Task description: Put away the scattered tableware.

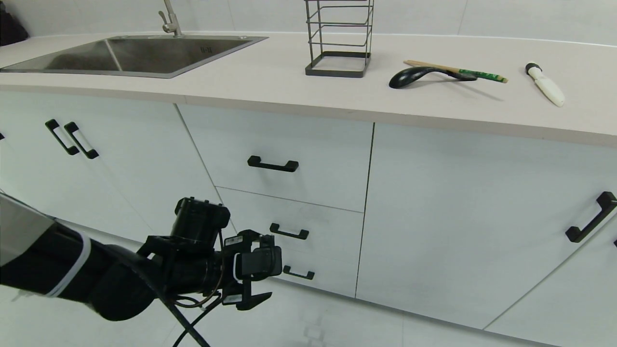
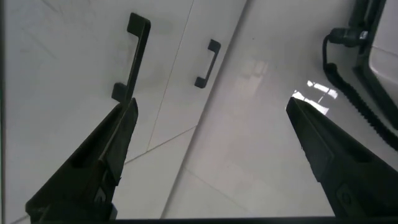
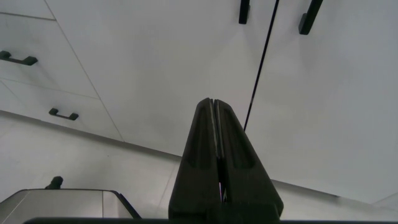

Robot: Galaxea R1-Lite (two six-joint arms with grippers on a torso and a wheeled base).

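On the right part of the countertop (image 1: 289,86) lie a black spoon (image 1: 414,76), a pair of wooden chopsticks (image 1: 458,71) with green ends crossing the spoon's handle, and a white utensil with a black cap (image 1: 544,84). A black wire holder (image 1: 340,41) stands upright on the counter left of them. My left gripper (image 1: 270,266) hangs low in front of the drawers, far below the counter; it is open (image 2: 210,102) and holds nothing. My right gripper (image 3: 213,101) is shut, empty, and faces the white cabinet doors.
A steel sink (image 1: 130,53) with a tap is set into the counter at the back left. White cabinet doors and drawers with black handles (image 1: 272,165) run below the counter edge. Pale floor lies under the left arm.
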